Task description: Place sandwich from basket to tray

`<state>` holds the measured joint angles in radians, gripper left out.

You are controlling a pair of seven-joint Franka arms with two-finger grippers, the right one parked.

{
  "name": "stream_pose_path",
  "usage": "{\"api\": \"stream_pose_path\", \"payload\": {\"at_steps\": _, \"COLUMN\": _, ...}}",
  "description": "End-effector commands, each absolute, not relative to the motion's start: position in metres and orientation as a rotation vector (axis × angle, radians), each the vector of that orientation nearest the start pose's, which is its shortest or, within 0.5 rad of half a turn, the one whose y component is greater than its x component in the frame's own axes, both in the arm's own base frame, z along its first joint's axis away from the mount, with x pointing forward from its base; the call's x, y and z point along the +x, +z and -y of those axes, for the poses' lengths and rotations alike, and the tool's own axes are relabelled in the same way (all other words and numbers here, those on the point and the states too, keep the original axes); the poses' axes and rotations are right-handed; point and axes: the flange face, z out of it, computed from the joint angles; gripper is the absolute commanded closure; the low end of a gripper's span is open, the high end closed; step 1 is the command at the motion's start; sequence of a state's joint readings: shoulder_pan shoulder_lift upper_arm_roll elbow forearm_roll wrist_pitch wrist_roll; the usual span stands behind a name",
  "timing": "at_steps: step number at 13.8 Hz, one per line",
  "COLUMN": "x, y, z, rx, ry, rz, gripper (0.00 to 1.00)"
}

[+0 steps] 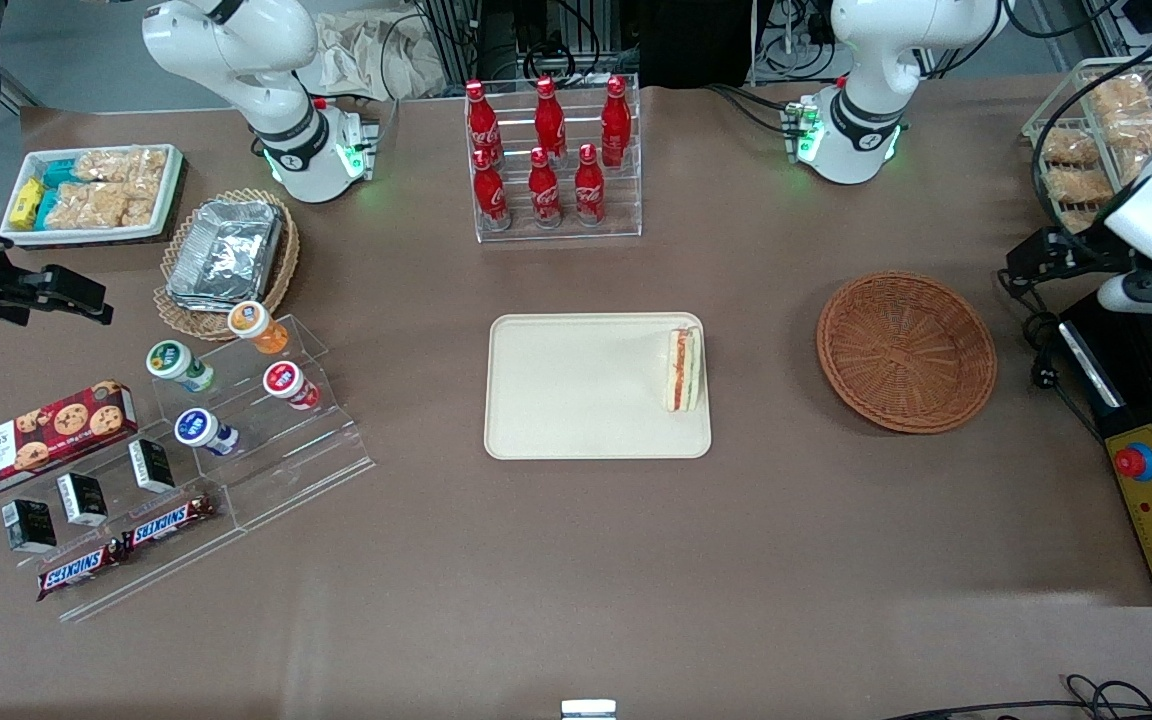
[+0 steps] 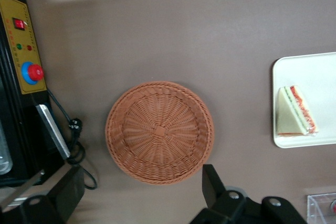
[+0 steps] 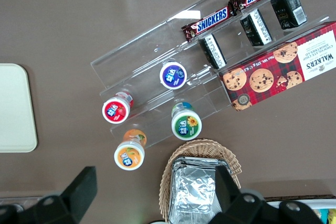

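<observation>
I see the tray [image 1: 576, 400] on the tabletop [image 1: 636, 560], with the sandwich [image 1: 683, 369] in it. The basket [image 1: 906, 350] holds nothing. My gripper [image 2: 139, 190] hangs above it, fingers [image 2: 212, 182] apart.

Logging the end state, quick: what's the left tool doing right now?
Left tool: open, holding nothing, above the empty basket; sandwich lies on the tray.

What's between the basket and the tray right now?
Only bare table between basket and tray, per front and left wrist views. Sandwich lies on the tray; open gripper hangs above the basket.
</observation>
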<state>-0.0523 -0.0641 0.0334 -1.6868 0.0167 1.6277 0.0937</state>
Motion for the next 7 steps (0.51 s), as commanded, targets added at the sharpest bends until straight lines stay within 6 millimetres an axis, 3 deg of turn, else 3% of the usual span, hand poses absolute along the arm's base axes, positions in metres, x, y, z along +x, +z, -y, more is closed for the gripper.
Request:
{"api": "stream_pose_path", "payload": {"at_steps": 1, "x": 0.5423, "y": 0.6089, "z": 0.0024, "rx": -3.119, "ry": 0.023, "rz": -0.212, "gripper": 0.00}}
{"api": "stream_pose_path", "payload": {"at_steps": 7, "x": 0.5426, "y": 0.6066, "z": 0.0014, "rx": -3.120, "ry": 0.030, "rz": -0.183, "gripper": 0.00}}
